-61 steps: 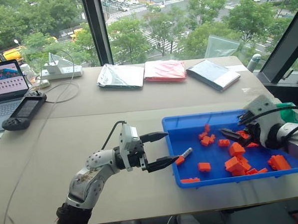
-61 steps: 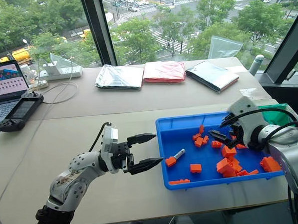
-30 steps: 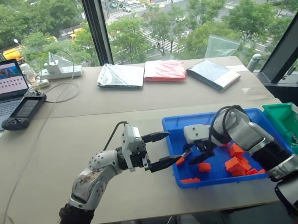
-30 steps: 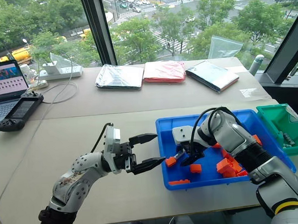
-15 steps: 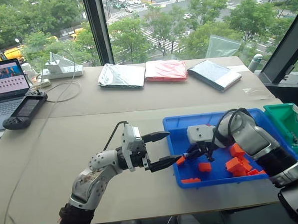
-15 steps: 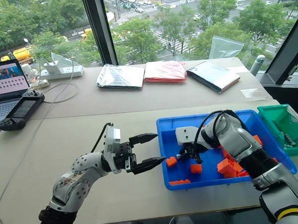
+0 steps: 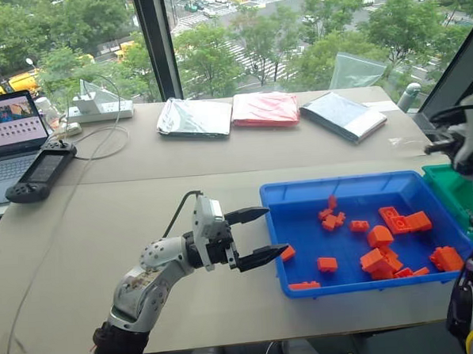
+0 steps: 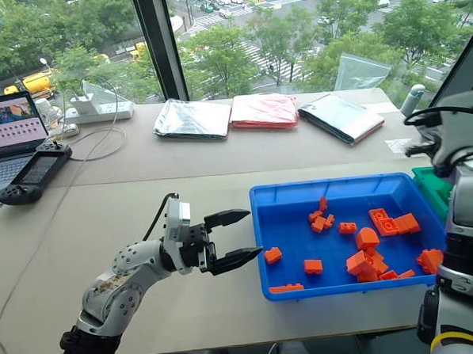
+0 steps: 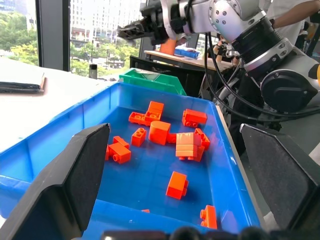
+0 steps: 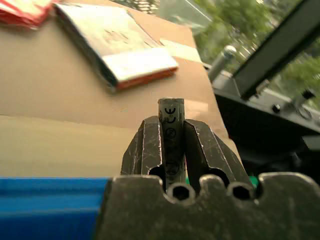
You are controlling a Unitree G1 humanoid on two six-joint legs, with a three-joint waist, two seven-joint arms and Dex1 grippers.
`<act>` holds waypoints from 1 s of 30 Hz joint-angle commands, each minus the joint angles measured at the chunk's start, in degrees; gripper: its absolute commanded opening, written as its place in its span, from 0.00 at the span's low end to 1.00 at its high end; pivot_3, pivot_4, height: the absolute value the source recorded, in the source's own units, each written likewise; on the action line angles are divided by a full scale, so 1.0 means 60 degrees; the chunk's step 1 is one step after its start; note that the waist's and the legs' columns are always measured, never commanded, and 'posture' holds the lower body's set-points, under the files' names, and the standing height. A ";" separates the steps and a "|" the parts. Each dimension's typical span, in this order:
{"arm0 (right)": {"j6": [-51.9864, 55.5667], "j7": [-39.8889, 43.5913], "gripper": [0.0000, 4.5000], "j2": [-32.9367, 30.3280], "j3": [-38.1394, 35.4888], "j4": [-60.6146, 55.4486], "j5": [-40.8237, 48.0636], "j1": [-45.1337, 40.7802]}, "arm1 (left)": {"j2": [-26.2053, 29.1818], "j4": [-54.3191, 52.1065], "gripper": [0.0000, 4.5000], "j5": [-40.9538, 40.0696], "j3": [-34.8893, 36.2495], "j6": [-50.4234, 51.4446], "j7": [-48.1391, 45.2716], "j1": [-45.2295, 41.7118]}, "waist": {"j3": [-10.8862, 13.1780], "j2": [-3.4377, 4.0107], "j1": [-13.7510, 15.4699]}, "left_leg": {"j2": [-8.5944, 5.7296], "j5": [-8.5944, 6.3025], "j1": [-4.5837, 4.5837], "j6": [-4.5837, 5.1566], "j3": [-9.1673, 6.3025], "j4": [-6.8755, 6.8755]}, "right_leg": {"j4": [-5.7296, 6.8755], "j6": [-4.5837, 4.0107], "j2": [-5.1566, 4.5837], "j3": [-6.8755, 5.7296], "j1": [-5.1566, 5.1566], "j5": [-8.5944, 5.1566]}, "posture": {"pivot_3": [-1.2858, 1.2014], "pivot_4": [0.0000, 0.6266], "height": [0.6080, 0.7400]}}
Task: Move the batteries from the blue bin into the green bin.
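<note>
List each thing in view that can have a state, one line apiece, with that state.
left gripper: open, empty, level at the blue bin's near-left corner.
right gripper: shut on a battery.
battery: clamped between the fingers, one end sticking out.
blue bin: on the table, holding scattered orange bricks.
green bin: upright beyond the blue bin; contents hidden.
laptop: open, screen lit.

Upper-floor office or robot lab: large windows (image 7: 237, 34) look down on street trees and a crosswalk. Long beige surface (image 7: 142, 198) carries a laptop (image 7: 9, 145), handheld controller (image 7: 39, 171), power strip (image 7: 98, 113) with cables, plus flat plastic pouches (image 7: 265, 110).
</note>
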 commanded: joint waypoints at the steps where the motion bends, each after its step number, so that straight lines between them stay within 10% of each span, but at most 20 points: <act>1: 0.0142 -0.0895 0.05 0.0000 -0.0740 -0.0465 -0.0119 0.0205 | -0.0012 -0.0297 1.00 -0.0151 0.0062 -0.0067 -0.0016 -0.0028 | -0.0003 0.0007 -0.0049 | -0.0001 0.0000 -0.0001 0.0001 0.0005 -0.0001 | 0.0000 0.0000 0.0000 0.0006 -0.0001 0.0000 | 0.52 0.24 1.00; 8: -0.0178 -0.1618 0.05 -0.0087 -0.0774 -0.0181 -0.0001 0.0314 | -0.0010 -0.0064 1.00 -0.0090 0.0060 -0.0261 -0.0205 0.0045 | -0.0005 0.0011 -0.0202 | 0.0011 0.0008 0.0038 0.0002 0.0027 0.0002 | -0.0004 -0.0001 0.0021 0.0030 0.0021 -0.0002 | 0.52 0.24 1.00; 16: -0.0145 -0.1573 0.69 -0.0151 -0.0932 -0.0584 0.0504 0.0207 | -0.0054 0.0012 1.00 0.0003 0.0030 -0.0337 -0.0275 0.0095 | -0.0005 0.0012 -0.0162 | 0.0008 0.0010 0.0030 0.0003 0.0026 0.0001 | -0.0008 -0.0001 0.0018 0.0029 0.0018 -0.0002 | 0.52 0.24 1.00; 22: -0.0661 -0.1033 0.69 -0.0195 -0.0940 -0.1331 0.1270 0.0220 | -0.0029 0.0103 1.00 0.0038 0.0033 -0.0399 -0.0367 0.0148 | -0.0005 0.0012 -0.0157 | 0.0009 0.0010 0.0029 0.0003 0.0025 0.0001 | -0.0009 -0.0001 0.0018 0.0029 0.0018 -0.0002 | 0.52 0.24 1.00; 30: -0.1731 0.3315 0.69 0.0725 -0.1245 -0.5522 0.5776 0.2604 | -0.0009 0.0253 1.00 0.0074 0.0023 -0.0522 -0.0419 0.0143 | -0.0005 0.0011 -0.0137 | 0.0025 0.0007 0.0028 0.0007 0.0004 -0.0003 | -0.0011 -0.0002 0.0033 0.0016 0.0022 -0.0003 | 0.52 0.24 1.00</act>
